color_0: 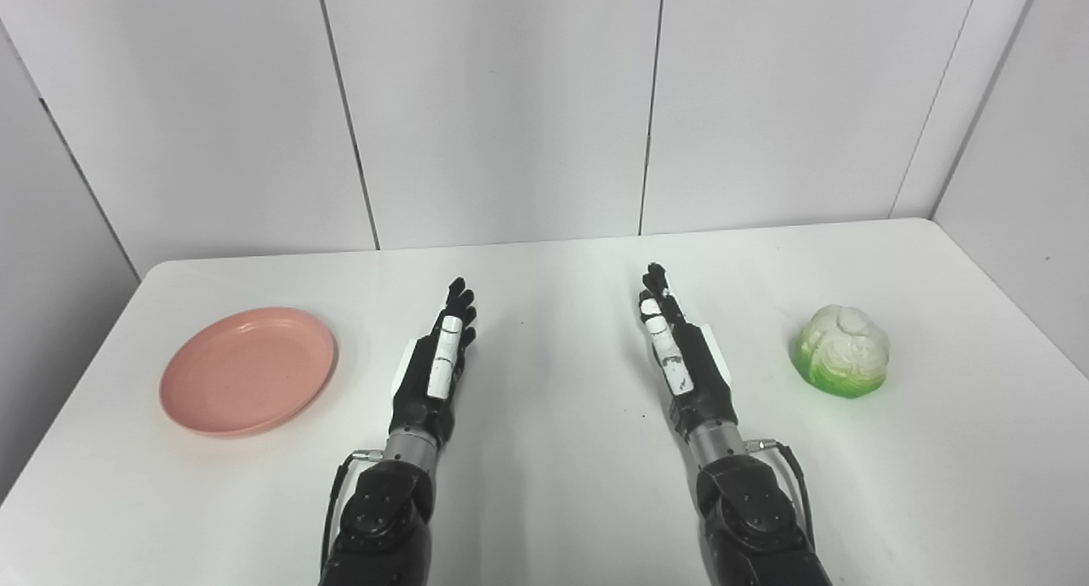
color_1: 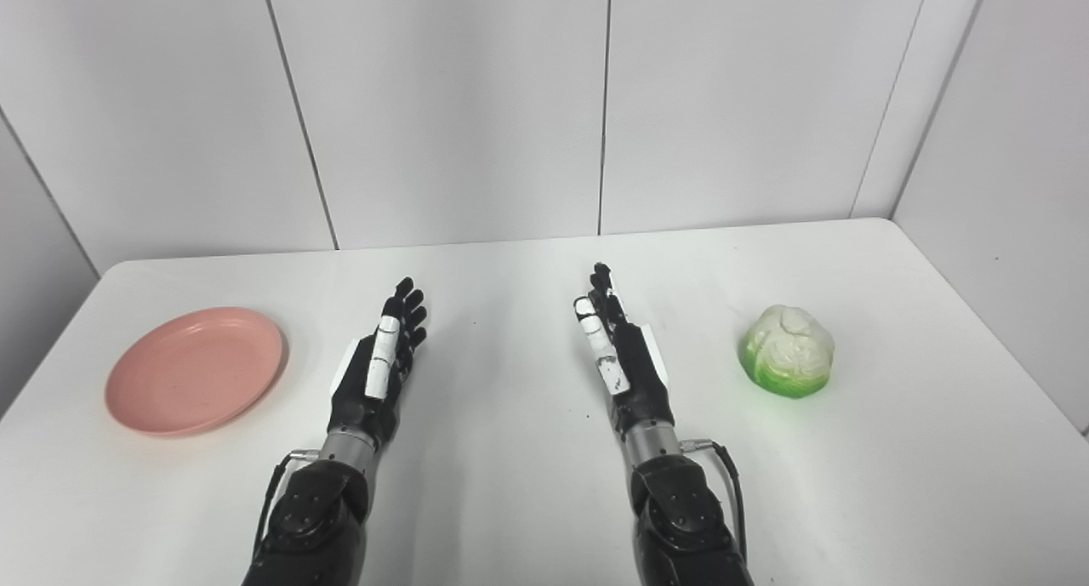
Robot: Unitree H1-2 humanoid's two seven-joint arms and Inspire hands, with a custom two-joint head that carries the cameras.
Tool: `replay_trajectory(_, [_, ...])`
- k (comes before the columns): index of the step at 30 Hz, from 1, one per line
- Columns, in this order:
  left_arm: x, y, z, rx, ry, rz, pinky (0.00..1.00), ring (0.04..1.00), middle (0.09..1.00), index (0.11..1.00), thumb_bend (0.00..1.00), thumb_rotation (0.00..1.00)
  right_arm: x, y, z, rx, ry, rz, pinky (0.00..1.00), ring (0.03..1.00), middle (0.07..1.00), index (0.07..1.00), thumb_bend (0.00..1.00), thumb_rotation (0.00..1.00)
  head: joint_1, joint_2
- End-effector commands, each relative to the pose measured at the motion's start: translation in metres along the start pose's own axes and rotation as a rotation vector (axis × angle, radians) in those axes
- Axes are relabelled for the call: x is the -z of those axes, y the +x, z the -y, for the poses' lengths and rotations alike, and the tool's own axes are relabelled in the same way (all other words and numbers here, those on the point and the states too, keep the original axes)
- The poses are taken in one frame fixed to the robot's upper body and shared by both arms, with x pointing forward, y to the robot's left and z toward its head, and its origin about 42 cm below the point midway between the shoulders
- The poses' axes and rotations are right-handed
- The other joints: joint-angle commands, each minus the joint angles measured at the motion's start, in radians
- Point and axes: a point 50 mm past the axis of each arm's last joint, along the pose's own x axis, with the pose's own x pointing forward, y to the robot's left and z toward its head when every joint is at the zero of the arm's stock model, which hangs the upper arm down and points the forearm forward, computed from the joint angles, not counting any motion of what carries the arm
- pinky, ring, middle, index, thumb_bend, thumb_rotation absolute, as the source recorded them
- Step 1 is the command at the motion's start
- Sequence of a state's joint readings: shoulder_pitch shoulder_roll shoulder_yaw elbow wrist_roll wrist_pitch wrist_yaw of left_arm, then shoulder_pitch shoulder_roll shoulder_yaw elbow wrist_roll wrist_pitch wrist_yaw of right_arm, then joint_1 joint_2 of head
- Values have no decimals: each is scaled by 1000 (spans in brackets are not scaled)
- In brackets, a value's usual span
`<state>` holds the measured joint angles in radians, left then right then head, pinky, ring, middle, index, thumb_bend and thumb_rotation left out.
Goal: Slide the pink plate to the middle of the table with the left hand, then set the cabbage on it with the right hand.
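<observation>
Left eye view: pink plate (color_0: 248,371) sits at 9 o'clock on the table (color_0: 544,501), cabbage (color_0: 842,350) at 3, both well apart from the hands. Left hand (color_0: 436,365) and right hand (color_0: 681,352) lie near centre, fingers straight and spread, holding nothing. Step in hand, I'd judge: the slide, not yet begun. Best approach: left hand swings toward 9, catches the plate's far rim w/ flat fingers (low pressure, so it won't tip), then draws it toward centre.
</observation>
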<state>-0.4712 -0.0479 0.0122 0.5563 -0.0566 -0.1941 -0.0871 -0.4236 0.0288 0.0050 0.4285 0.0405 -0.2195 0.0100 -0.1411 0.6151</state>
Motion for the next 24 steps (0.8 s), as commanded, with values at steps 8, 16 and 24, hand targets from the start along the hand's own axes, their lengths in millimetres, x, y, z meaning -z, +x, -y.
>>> replay_trajectory(8, [10,-10,-3,-8,-6,-28,1000,1000,1000,1000,785,1000,-9,2,1,-12,19,70,1000,1000,1000,1000,659,955,103,-18])
replay_trajectory(16, [-48,9,-32,-73,30,101,1000,1000,1000,1000,813,1000,-6,-9,27,-9,21,67,1000,1000,1000,1000,621,958,382,-90])
replay_trajectory(24, [-112,18,-124,-261,71,228,941,905,900,896,861,1000,1,-5,41,-16,13,69,1000,1000,1000,1000,669,985,422,-109])
